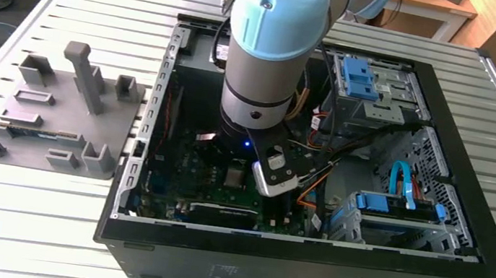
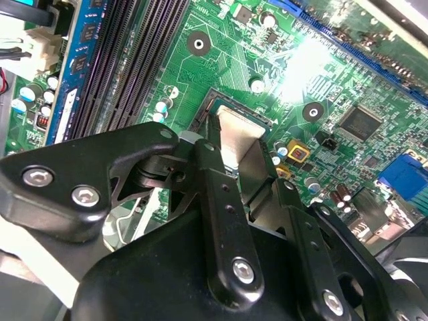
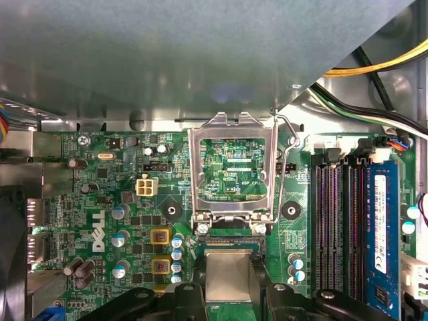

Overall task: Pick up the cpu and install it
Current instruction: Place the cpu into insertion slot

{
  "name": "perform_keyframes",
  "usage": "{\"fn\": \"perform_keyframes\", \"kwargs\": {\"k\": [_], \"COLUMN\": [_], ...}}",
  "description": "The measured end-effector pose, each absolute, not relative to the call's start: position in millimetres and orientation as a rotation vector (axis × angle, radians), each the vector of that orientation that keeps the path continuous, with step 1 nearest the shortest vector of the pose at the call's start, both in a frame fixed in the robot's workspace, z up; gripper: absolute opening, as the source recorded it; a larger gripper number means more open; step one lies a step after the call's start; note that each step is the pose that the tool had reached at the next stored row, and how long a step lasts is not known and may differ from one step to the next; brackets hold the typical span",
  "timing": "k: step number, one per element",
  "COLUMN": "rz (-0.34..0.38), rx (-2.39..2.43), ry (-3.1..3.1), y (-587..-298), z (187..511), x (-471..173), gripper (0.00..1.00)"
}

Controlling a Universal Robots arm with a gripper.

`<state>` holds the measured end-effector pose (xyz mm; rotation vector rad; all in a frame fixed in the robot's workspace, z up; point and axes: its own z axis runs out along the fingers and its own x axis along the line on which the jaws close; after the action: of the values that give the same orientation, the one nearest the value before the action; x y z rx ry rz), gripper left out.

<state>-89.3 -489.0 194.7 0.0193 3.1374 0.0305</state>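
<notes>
Second wrist view: pinches the cpu (image 2: 235, 127) between the gripper (image 2: 234, 152) fingers, over the green motherboard (image 2: 227, 60); first wrist view: holds it just beside the opened socket frame (image 3: 232, 167); exterior view: reaches with the arm (image 1: 272, 40) into the computer case (image 1: 307, 275), grey fixture tray (image 1: 48, 111) at nine o'clock.

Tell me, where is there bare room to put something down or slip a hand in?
The slatted table is bare in the exterior view's lower left, in front of the grey fixture block, and along the computer case's right side. Inside the case it is crowded: the gripper holds the cpu over the motherboard, with cables and drive bays alongside.
</notes>
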Motion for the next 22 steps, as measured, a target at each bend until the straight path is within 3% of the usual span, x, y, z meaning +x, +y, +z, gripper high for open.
{"fn": "perform_keyframes", "kwargs": {"k": [4, 5, 22], "rz": [0.031, 0.03, 0.03], "rx": [0.019, 0.019, 0.043], "ry": [3.137, 3.137, 3.137], "y": [-489.0, -489.0, -489.7], "z": [194.6, 194.7, 192.3], "x": [-89.3, -89.3, -87.1], "gripper": [0.4, 0.45, 0.45]}}
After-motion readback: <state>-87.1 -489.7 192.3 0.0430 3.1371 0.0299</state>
